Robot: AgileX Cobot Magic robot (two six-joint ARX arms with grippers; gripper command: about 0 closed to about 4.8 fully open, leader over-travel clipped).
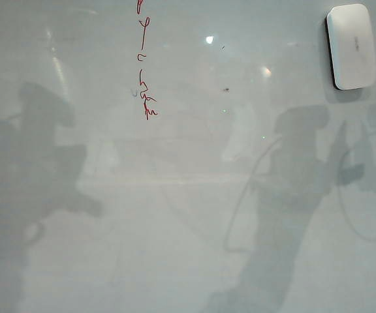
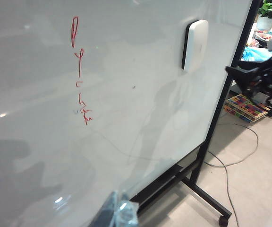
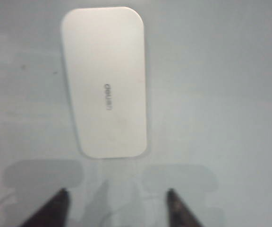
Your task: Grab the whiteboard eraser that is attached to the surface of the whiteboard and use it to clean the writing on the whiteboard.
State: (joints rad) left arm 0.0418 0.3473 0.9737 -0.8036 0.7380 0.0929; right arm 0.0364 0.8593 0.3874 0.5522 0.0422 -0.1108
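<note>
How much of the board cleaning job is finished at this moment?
Nothing is cleaned: the red marker writing is intact on the glossy pale whiteboard. In hand: the right claw, open, faces the white rounded plastic eraser without touching it. The left claw is near the board, state unclear. Left: gripping and wiping.

White whiteboard eraser (image 1: 351,45) clings to whiteboard (image 1: 188,215) beside red writing (image 1: 145,65).
</note>
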